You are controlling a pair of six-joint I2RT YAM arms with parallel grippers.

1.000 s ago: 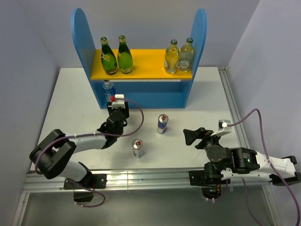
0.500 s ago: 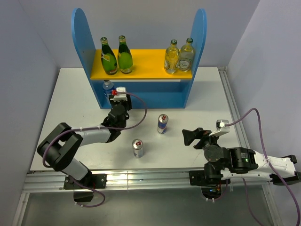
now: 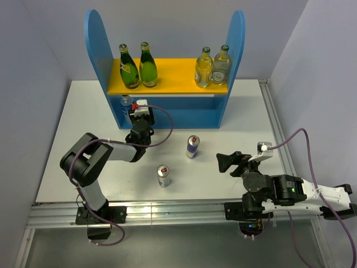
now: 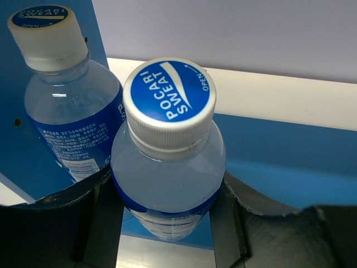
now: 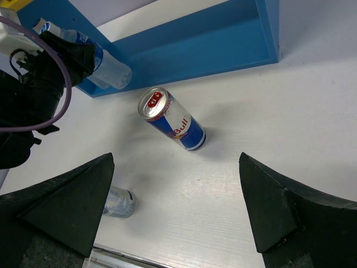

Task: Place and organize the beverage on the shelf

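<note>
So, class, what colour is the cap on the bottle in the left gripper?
Blue cap with white lettering, clearest in the left wrist view.

The white table (image 3: pixel 245 111) carries the blue shelf (image 3: pixel 184 118) at the back — 2 upright cans (image 3: pixel 193 147) (image 3: pixel 163 175) stand before it.

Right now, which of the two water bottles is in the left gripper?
The nearer bottle, its blue cap facing the wrist camera, sits between the fingers of the left gripper. The other bottle stands free behind it, by the shelf side panel.
</note>
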